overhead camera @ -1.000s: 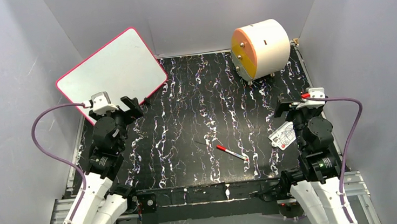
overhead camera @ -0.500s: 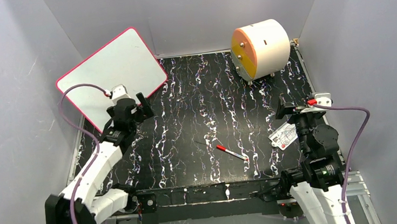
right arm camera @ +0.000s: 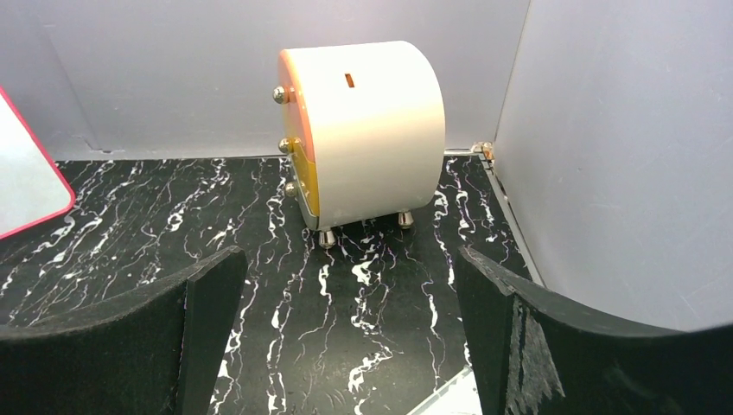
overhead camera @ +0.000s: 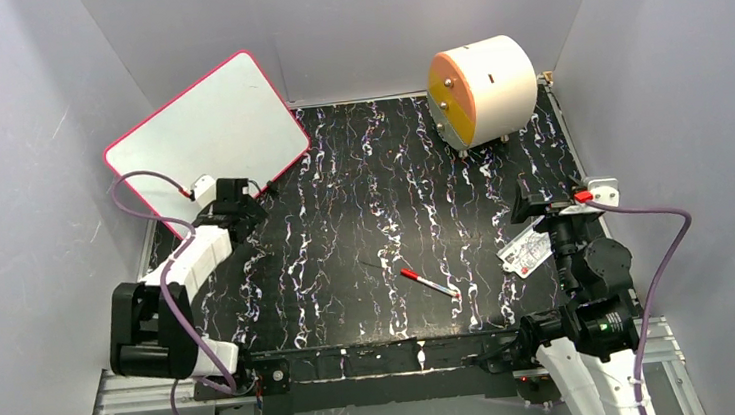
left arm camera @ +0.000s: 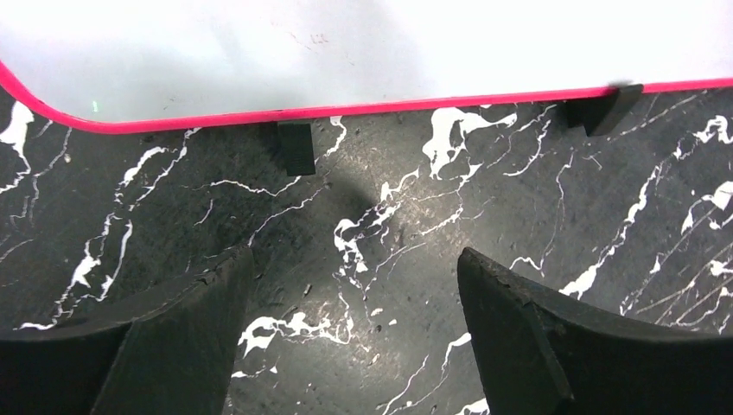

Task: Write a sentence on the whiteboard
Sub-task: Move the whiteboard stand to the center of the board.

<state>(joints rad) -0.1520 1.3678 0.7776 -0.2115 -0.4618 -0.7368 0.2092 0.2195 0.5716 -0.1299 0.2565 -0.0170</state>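
The whiteboard, white with a pink-red rim, leans tilted at the back left. Its face looks blank and no sentence is in view. My left gripper is low over the table just in front of the board's lower edge. It stands open with only the marbled tabletop between its fingers. Two small black feet prop the rim. My right gripper hovers open at the right and holds nothing. A red-capped marker lies loose on the table near the front middle.
A cream cylinder with an orange face stands on small metal feet at the back right, straight ahead of the right gripper. A white printed card lies below the right gripper. Grey walls close in the left, back and right sides.
The left arm has stretched forward and dropped low, bringing its gripper down to the whiteboard's lower edge. The right arm has shifted slightly. Marker and board have not moved.
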